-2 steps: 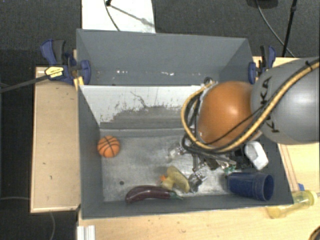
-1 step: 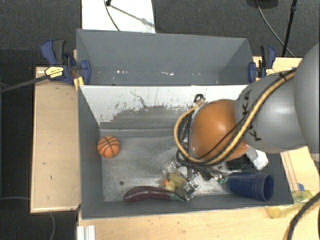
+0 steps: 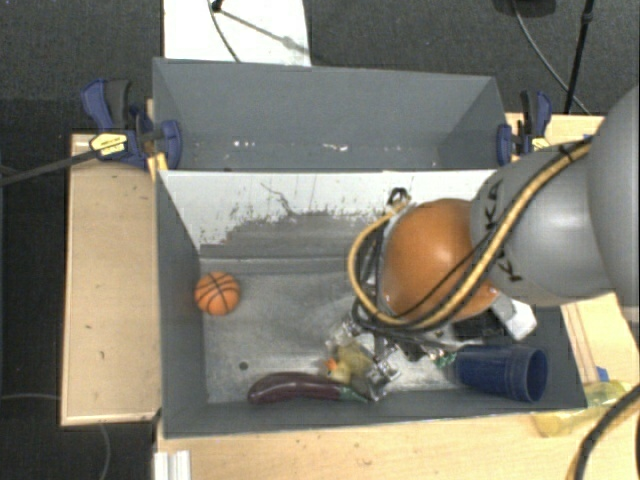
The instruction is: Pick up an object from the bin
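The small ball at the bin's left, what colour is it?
Ball: orange with black lines; camera view.

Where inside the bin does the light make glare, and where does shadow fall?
Camera view: small white glints on the bin at its back wall; its left wall is in shade; shadow darkens the floor under the arm; the orange ball lies evenly lit.

Open across the bin's (image 3: 290,303) left floor, bar a small basketball (image 3: 217,293). Crowded in front: aubergine (image 3: 295,388), blue cup (image 3: 500,372).
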Controlling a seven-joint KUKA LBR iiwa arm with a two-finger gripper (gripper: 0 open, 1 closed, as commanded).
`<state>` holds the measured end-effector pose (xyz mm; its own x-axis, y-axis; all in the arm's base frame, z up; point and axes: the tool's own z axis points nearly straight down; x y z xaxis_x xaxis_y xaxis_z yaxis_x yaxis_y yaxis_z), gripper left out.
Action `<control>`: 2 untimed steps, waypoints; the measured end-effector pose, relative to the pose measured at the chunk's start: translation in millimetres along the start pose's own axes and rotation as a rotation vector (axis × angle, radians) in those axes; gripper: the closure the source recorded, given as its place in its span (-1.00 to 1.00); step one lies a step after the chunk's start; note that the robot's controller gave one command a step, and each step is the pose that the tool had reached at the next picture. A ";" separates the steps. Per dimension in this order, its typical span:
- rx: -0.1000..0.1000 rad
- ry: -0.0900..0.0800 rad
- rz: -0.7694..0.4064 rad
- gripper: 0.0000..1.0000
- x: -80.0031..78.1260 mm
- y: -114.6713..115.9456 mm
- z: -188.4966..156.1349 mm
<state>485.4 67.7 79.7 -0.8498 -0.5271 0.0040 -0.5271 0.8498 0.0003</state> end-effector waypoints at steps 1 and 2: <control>-0.003 -0.001 -0.053 1.00 0.3 -8.7 -33.0; 0.006 -0.015 -0.144 1.00 -30.7 -11.4 -235.6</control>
